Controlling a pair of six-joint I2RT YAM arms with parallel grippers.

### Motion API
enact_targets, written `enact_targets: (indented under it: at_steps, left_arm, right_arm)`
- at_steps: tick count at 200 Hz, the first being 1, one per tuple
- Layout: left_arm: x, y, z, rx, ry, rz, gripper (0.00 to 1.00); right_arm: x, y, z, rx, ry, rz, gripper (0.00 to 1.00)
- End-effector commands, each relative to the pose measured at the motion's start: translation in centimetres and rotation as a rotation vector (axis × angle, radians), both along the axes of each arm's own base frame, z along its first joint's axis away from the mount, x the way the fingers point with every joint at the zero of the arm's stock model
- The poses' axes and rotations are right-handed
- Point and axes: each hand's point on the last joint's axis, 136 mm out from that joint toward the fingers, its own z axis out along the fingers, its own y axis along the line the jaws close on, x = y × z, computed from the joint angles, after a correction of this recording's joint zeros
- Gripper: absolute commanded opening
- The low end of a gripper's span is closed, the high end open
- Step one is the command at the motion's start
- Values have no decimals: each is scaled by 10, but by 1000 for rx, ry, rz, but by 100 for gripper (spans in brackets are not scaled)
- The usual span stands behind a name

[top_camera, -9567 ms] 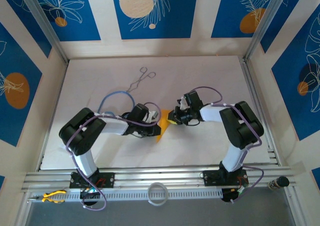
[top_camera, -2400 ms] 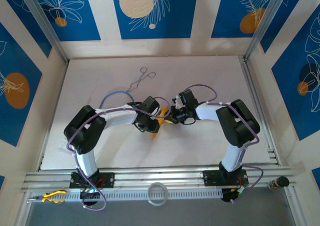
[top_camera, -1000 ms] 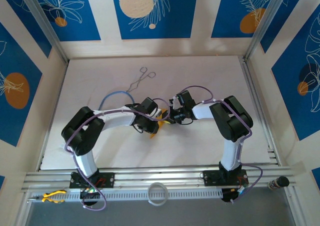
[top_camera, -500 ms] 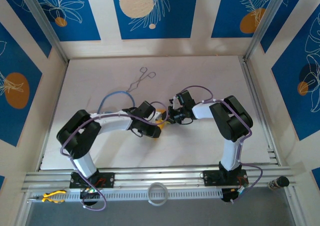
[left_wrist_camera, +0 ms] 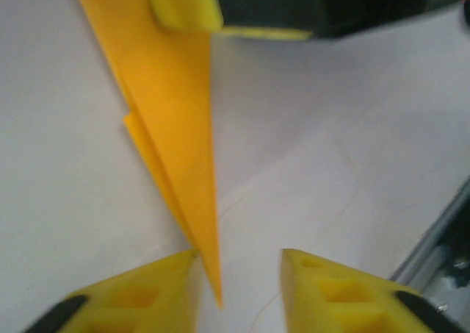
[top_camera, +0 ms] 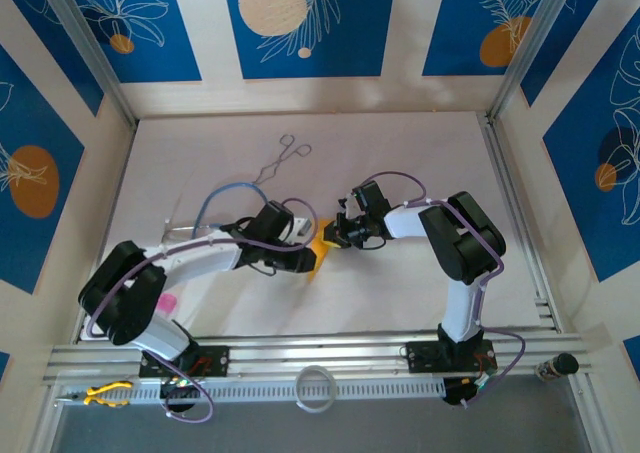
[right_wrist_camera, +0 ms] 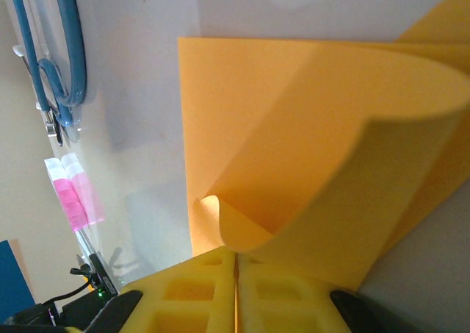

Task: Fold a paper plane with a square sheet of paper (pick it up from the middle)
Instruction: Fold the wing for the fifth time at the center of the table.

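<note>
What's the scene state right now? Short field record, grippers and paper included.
paper: slim pointed orange-yellow paper plane, folded, lying on the white table
left gripper: open around the plane's tip
right gripper: shut on the plane's wide end, paper curling up there
elsewhere: thin metal forceps and blue cable farther back; small pink slip near the left arm's base

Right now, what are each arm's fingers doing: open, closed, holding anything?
Left gripper: fingers open, with the tip of the paper plane lying between them, not gripped.
Right gripper: fingers closed on the paper plane.
</note>
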Motion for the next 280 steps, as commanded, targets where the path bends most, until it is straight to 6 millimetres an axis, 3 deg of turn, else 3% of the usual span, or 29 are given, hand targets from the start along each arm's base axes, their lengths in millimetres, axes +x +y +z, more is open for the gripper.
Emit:
enact_targets:
  at_steps: [1,36,73,124,170,206,237,280]
  left_arm:
    - [9,-23,20,-166,37,14,22]
    - [22,-44,16,-230,91,21,13]
    - [23,-44,-13,-190,145,44,12]
    - [-2,-30,-50,-170,258,70,12]
    - [-30,-17,-63,-202,336,86,12]
    - [-42,-6,-57,-175,336,79,12]
    - [-45,-8,-37,-211,307,33,12]
    - [-13,-5,-5,-245,146,103,13]
  right_arm:
    - [-12,-17,-32,-123,75,-24,9]
    - [-13,-18,-32,-126,78,-26,8]
    - [-14,-17,-33,-128,80,-23,8]
    - [-15,-19,-35,-138,80,-24,8]
    - [-16,-22,-38,-154,86,-24,8]
    - [-16,-23,-39,-161,88,-27,8]
    - [-17,-23,-39,-163,88,-27,8]
    - [-16,-23,-37,-159,84,-26,8]
